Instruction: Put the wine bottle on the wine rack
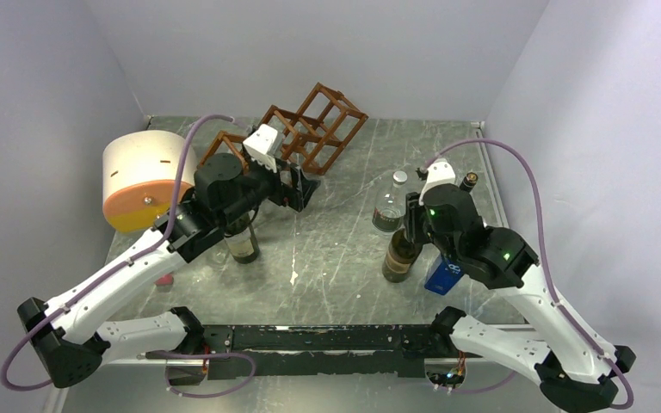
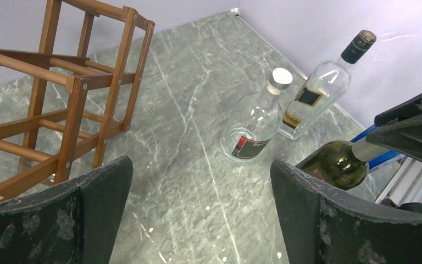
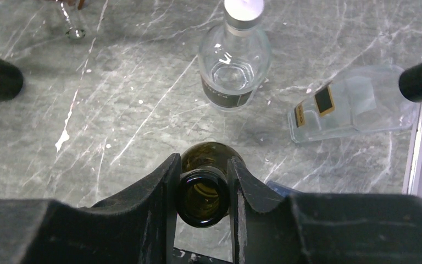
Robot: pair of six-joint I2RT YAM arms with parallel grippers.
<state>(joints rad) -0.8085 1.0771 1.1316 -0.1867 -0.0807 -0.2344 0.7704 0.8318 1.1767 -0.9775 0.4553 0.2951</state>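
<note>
Wine bottle (image 1: 398, 258): upright, neck pinched in our right hand (image 3: 202, 181), right of the worktop's middle. Wine rack (image 1: 310, 129): toward the far edge, leftward. Our left hand (image 2: 200, 168): spread.

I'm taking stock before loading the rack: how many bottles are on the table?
4. Left dark bottle, under the left arm; right dark bottle, in the right gripper; white-capped clear bottle and black-capped clear bottle, standing beyond it. More may be hidden.
</note>
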